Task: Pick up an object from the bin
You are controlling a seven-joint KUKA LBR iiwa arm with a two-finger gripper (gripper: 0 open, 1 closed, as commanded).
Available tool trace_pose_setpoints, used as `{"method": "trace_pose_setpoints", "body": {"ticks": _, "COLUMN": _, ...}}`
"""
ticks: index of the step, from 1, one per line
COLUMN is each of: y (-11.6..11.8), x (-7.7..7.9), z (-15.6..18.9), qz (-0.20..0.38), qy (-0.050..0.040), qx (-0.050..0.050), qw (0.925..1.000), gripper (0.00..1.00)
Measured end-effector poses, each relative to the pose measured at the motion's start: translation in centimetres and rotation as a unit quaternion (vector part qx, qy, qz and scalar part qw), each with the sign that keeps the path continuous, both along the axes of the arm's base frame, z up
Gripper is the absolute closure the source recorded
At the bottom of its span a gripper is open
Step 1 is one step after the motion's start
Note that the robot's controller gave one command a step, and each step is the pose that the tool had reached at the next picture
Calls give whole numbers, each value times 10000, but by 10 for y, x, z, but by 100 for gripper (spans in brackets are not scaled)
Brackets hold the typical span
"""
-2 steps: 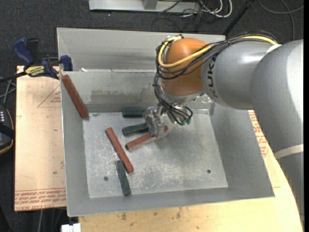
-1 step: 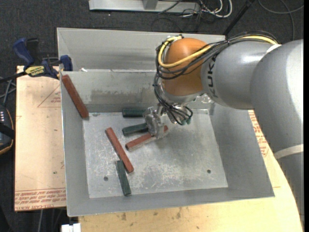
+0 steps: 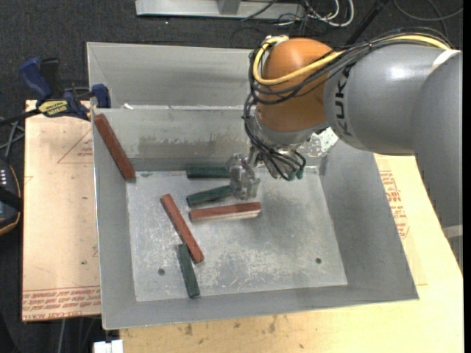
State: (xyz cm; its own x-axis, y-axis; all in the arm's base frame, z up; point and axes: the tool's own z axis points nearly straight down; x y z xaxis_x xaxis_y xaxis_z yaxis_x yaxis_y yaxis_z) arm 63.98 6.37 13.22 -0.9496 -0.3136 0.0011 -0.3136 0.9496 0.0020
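My gripper hangs low near the middle of the bin, its fingertips right at the right end of a dark green bar. Just below it a reddish-brown bar lies flat, running left to right. Another dark green bar lies behind, partly hidden by the gripper. Whether anything sits between the fingers is hidden.
A second reddish-brown bar lies diagonally at the lower left, with a dark green bar at its lower end. A long reddish-brown bar leans against the left wall. The arm with its orange cover covers the back right.
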Motion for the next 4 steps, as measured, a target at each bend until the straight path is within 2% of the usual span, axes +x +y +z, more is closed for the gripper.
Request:
{"method": "trace_pose_setpoints", "body": {"ticks": 1, "y": 0, "x": -6, "z": -65, "qz": 439, "qy": -5, "qx": 3, "qw": 9990, "gripper": 0}}
{"method": "trace_pose_setpoints", "body": {"ticks": 2, "y": 0, "x": -3, "z": -59, "qz": 436, "qy": -34, "qx": 2, "qw": 9990, "gripper": 100}}
{"method": "trace_pose_setpoints", "body": {"ticks": 3, "y": 0, "x": -3, "z": -59, "qz": 435, "qy": -33, "qx": 3, "qw": 9990, "gripper": 100}}
{"method": "trace_pose_setpoints", "body": {"ticks": 4, "y": -2, "x": -7, "z": -41, "qz": 421, "qy": 19, "qx": 1, "qw": 9991, "gripper": 100}}
